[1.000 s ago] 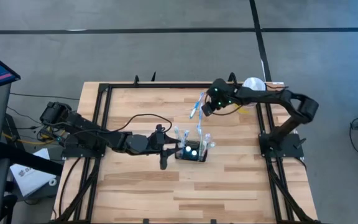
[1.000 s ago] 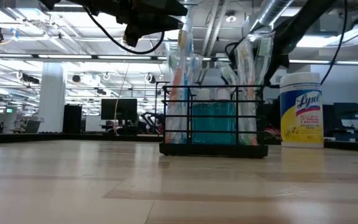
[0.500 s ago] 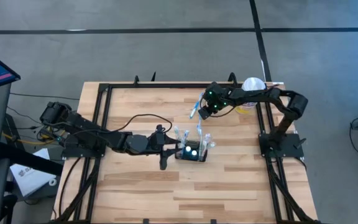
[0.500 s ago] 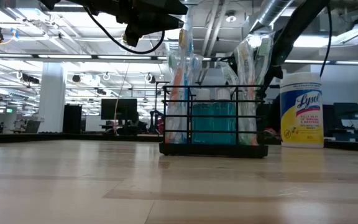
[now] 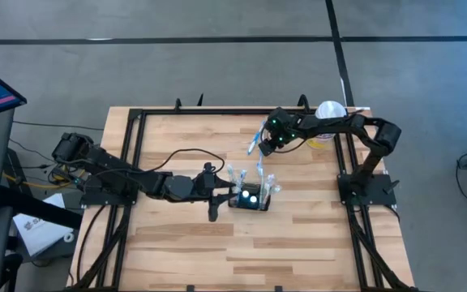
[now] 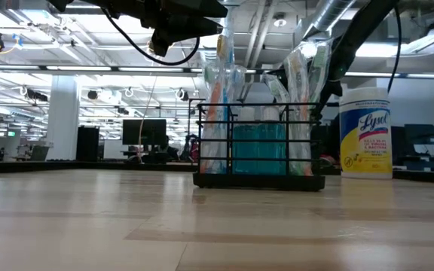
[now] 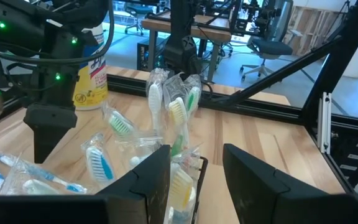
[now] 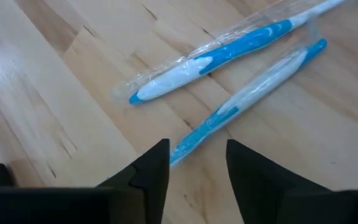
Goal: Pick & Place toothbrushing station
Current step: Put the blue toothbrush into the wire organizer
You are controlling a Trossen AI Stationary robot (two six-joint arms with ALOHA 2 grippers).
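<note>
The toothbrushing station (image 5: 250, 200), a small black wire holder, stands mid-table with several wrapped toothbrushes upright in it (image 6: 258, 143). My left gripper (image 5: 224, 195) hovers level at its left side, higher than the holder's rim. It is open, with brush heads (image 7: 179, 118) just ahead of its fingers. Two wrapped blue-and-white toothbrushes (image 8: 216, 56) (image 8: 253, 90) lie flat on the wood beyond the holder. My right gripper (image 8: 194, 149) slants down just over them, open, with the nearer brush's end running toward the gap between its fingers.
A white-and-yellow wipes canister (image 5: 328, 111) (image 6: 365, 132) stands at the far right, close behind my right arm. A black metal frame (image 5: 136, 162) runs along the table's edges. Bare wood (image 5: 242, 251) lies on the near side of the holder.
My right gripper has come down toward the two loose toothbrushes and shifted a little toward the table's left, its arm stretching out lower. It has then held still for the last half second. The holder has not moved.
</note>
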